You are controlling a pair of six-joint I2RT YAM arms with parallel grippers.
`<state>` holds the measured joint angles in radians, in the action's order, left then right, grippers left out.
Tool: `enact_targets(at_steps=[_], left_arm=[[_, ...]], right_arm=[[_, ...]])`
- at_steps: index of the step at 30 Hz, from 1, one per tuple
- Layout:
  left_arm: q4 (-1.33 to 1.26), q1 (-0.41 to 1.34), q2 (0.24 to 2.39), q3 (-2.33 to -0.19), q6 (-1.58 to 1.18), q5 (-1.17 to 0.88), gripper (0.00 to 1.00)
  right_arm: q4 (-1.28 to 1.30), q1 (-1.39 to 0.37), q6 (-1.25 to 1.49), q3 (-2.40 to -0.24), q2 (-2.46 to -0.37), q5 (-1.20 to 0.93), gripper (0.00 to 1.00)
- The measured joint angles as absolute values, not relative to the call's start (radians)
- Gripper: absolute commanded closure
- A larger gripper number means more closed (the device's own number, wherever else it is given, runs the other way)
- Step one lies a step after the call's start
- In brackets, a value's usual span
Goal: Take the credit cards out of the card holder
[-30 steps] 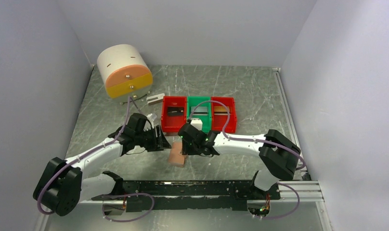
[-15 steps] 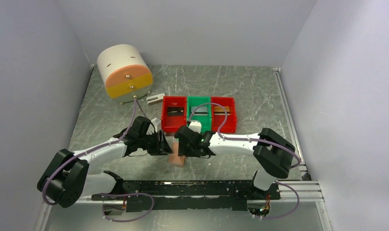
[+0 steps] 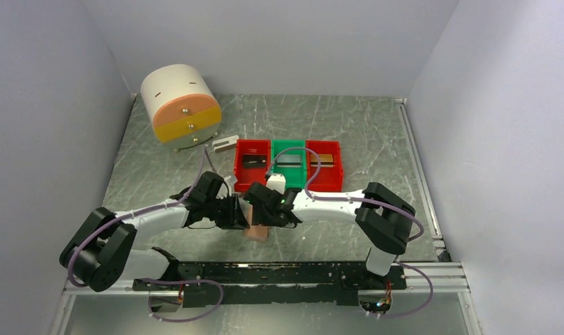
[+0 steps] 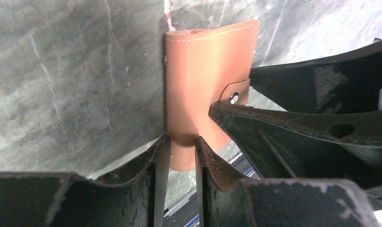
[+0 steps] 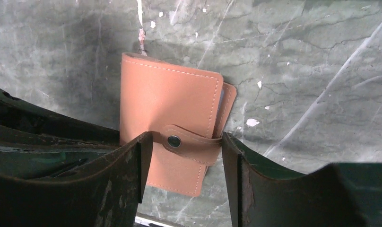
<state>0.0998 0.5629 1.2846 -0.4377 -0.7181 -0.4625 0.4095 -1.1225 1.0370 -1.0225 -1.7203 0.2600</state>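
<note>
The tan-brown card holder (image 3: 257, 231) lies shut on the grey marbled table, its strap (image 5: 194, 143) snapped across the front. From the left, my left gripper (image 4: 180, 140) pinches the card holder (image 4: 203, 71) by its near edge, both fingertips pressing on it. My right gripper (image 5: 183, 144) stands open astride the card holder (image 5: 168, 97) at the strap, with the left fingertip (image 5: 143, 146) over the cover and the right one touching the strap's end. No credit cards show in the card holder. A black credit card (image 3: 253, 161), a grey one (image 3: 290, 162) and a gold-brown one (image 3: 321, 160) lie in the bins behind.
Three joined bins, red (image 3: 241, 174), green (image 3: 289, 148) and red (image 3: 337, 167), stand just behind the grippers. A round white, orange and yellow drawer unit (image 3: 180, 103) sits at the back left, with a small grey-white block (image 3: 225, 144) beside it. Grey walls close in both sides.
Both arms have drawn in over the card holder. The left jaws have narrowed onto its edge, and the right jaws have widened around it. The card holder has hardly shifted.
</note>
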Motion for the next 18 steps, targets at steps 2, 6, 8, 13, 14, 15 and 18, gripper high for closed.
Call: enact_targets(at_steps=[2,6,8,13,14,15,18], left_arm=[[0.100,0.571,1.302,-0.438,-0.717,-0.451,0.70],[0.101,0.588,1.324,-0.443,-0.716,-0.434,0.72],[0.104,0.597,1.332,-0.451,-0.715,-0.423,0.73],[0.131,0.614,1.341,-0.474,-0.719,-0.399,0.77],[0.135,0.617,1.343,-0.477,-0.723,-0.395,0.78],[0.136,0.620,1.345,-0.480,-0.724,-0.392,0.78],[0.140,0.626,1.349,-0.484,-0.740,-0.377,0.80]], right_arm=[[0.433,-1.123,1.044,-1.043,-1.734,0.271,0.46],[0.463,-1.132,1.060,-1.053,-1.739,0.299,0.56],[0.469,-1.137,1.068,-1.053,-1.739,0.311,0.63],[0.480,-1.141,1.074,-1.053,-1.735,0.328,0.72],[0.481,-1.141,1.073,-1.053,-1.734,0.330,0.73],[0.483,-1.141,1.072,-1.054,-1.734,0.331,0.73],[0.487,-1.140,1.062,-1.055,-1.729,0.334,0.84]])
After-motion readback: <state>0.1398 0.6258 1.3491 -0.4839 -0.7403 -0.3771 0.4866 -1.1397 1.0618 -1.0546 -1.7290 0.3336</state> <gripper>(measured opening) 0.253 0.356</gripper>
